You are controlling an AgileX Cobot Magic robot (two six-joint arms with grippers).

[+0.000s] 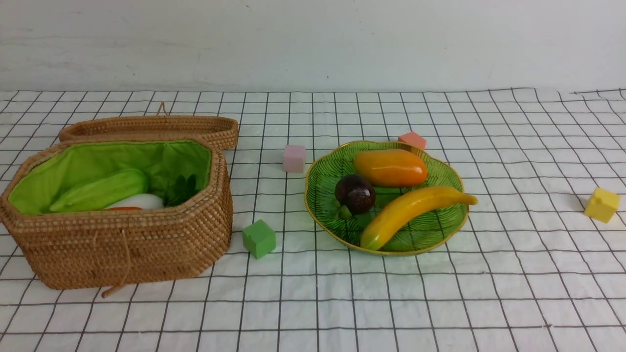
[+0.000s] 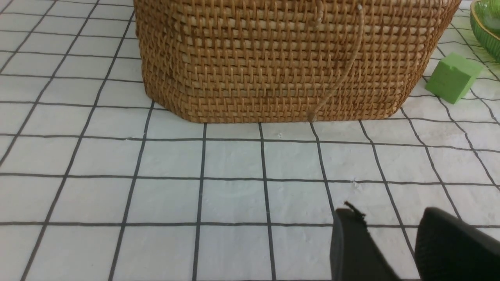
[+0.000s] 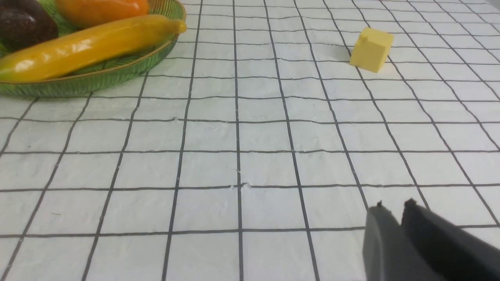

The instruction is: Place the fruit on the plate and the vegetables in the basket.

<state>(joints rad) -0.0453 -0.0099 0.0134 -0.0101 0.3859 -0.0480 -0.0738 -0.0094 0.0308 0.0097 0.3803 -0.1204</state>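
Observation:
The green glass plate (image 1: 435,227) holds all the fruit: the mango (image 1: 390,167), the dark purple fruit (image 1: 355,193) and the banana (image 1: 411,210). Inside the wicker basket (image 1: 122,244) lie the vegetables: the light green ridged one (image 1: 100,190), the white radish (image 1: 137,201) and a sliver of carrot (image 1: 122,209). Neither arm shows in the front view. My left gripper (image 2: 386,212) hovers open and empty over the cloth in front of the basket (image 2: 273,58). My right gripper (image 3: 394,205) is empty, its jaws a narrow slit apart, well away from the plate (image 3: 90,84).
The basket's lid (image 1: 151,128) lies behind it. Foam cubes are scattered on the checked cloth: green (image 1: 259,238) between basket and plate, pink (image 1: 294,158), orange-pink (image 1: 412,140) behind the plate, yellow (image 1: 601,204) at far right.

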